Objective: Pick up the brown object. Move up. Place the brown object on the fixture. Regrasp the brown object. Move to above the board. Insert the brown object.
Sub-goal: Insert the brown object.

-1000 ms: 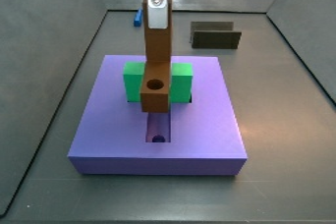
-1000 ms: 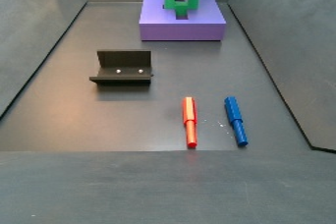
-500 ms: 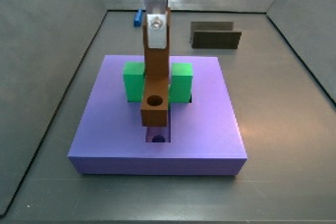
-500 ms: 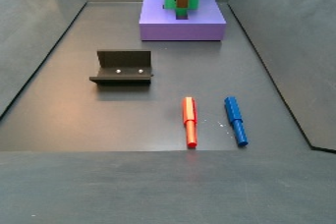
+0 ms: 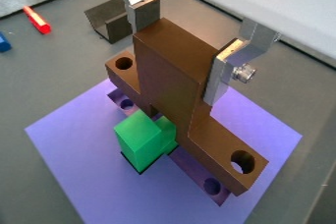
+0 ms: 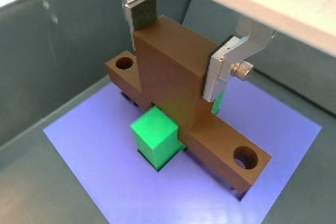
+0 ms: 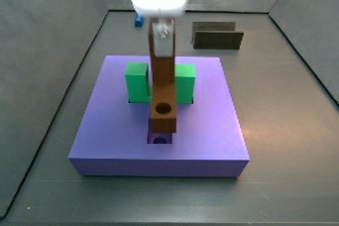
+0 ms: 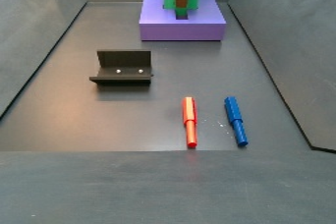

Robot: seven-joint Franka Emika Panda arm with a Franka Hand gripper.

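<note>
My gripper [image 7: 161, 34] is shut on the brown object [image 7: 162, 86], which hangs upright over the purple board [image 7: 93, 121]. Both wrist views show the silver fingers [image 5: 229, 67] [image 6: 226, 68] clamping the top of the brown object [image 5: 175, 81] [image 6: 175, 79]. Its crosspiece end with round holes is lowest, down near the board's [image 5: 73, 159] [image 6: 92, 140] central groove. I cannot tell whether it touches the groove. The green block [image 7: 134, 81] [image 5: 141, 138] [image 6: 157, 135] straddles the bar. The dark fixture [image 7: 217, 37] [image 8: 122, 68] [image 5: 105, 20] stands apart on the floor, nothing on it.
A red marker [image 8: 190, 121] [image 5: 37, 19] and a blue marker [image 8: 235, 120] lie on the floor beyond the fixture from the board [image 8: 184, 24]. Grey walls enclose the workspace on all sides.
My gripper has come straight down with the brown object. Its lower end has dropped closer to the board's groove.
</note>
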